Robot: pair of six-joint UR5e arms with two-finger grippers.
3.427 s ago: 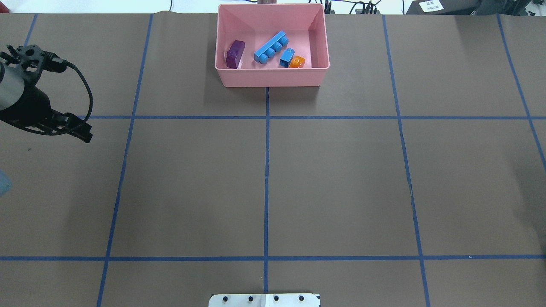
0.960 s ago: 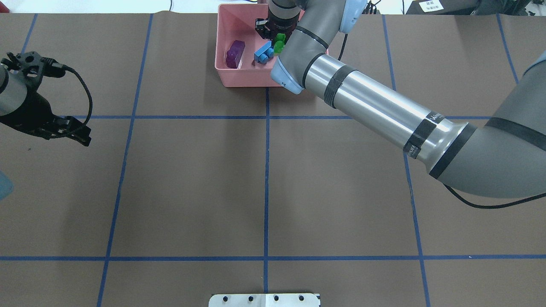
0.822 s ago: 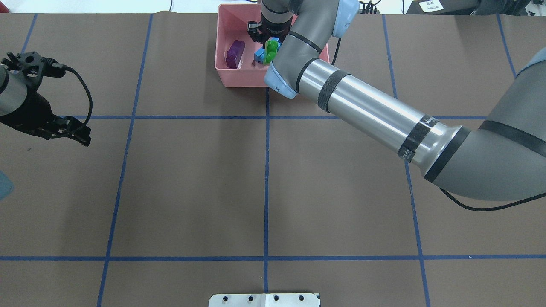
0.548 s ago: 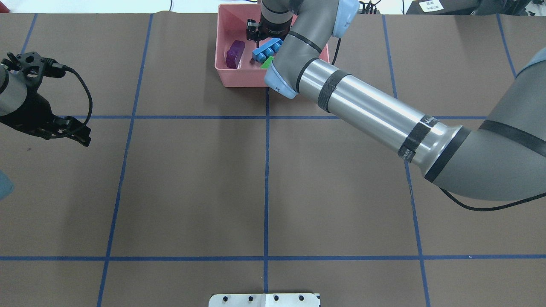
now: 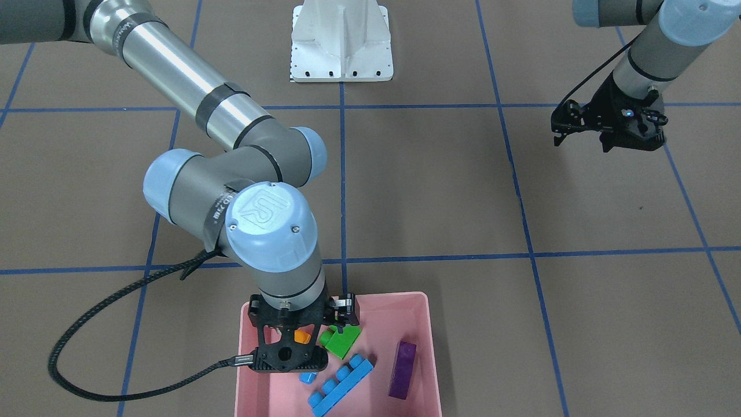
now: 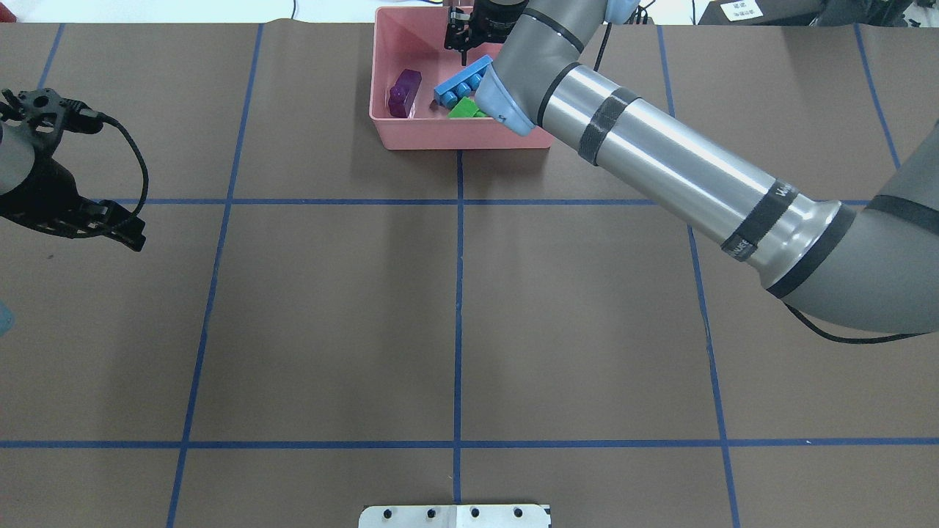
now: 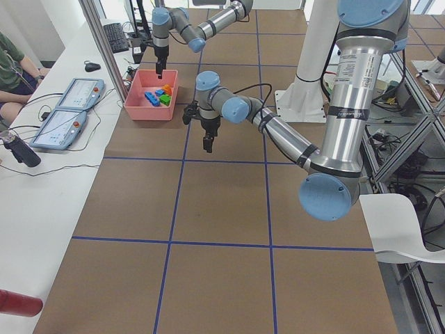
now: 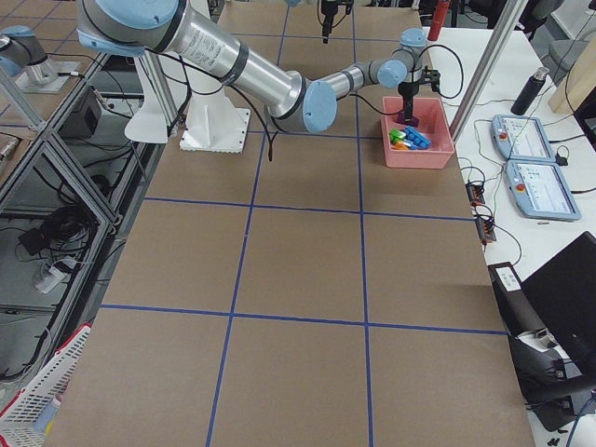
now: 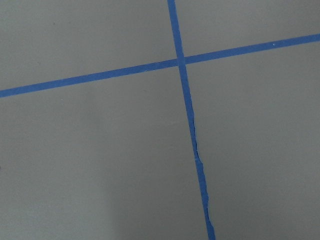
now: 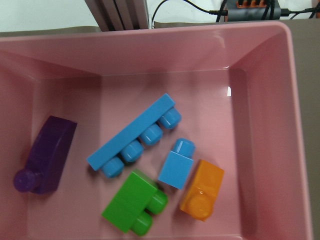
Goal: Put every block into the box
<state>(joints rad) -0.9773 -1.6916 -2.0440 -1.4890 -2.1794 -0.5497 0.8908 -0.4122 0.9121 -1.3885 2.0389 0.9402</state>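
The pink box (image 6: 411, 136) stands at the table's far middle. In the right wrist view all five bricks lie on its floor (image 10: 150, 37): purple (image 10: 47, 152), long blue (image 10: 134, 142), small blue (image 10: 177, 165), orange (image 10: 202, 190) and green (image 10: 132, 202). My right gripper (image 6: 462, 37) hangs over the box's far part, open and empty; it also shows in the front view (image 5: 312, 324) just above the green brick (image 5: 340, 341). My left gripper (image 6: 128, 236) hovers over bare table far to the left. I cannot tell whether it is open or shut.
My right forearm (image 6: 660, 169) slants over the table from the right edge to the box. The white robot base (image 6: 455, 515) sits at the near middle edge. Blue tape lines (image 6: 458, 308) cross the brown table cover.
My right arm came in over the box holding the green brick and let it go; the brick now lies in the box. The gripper then moved toward the box's far side. The left arm drifted slightly left.
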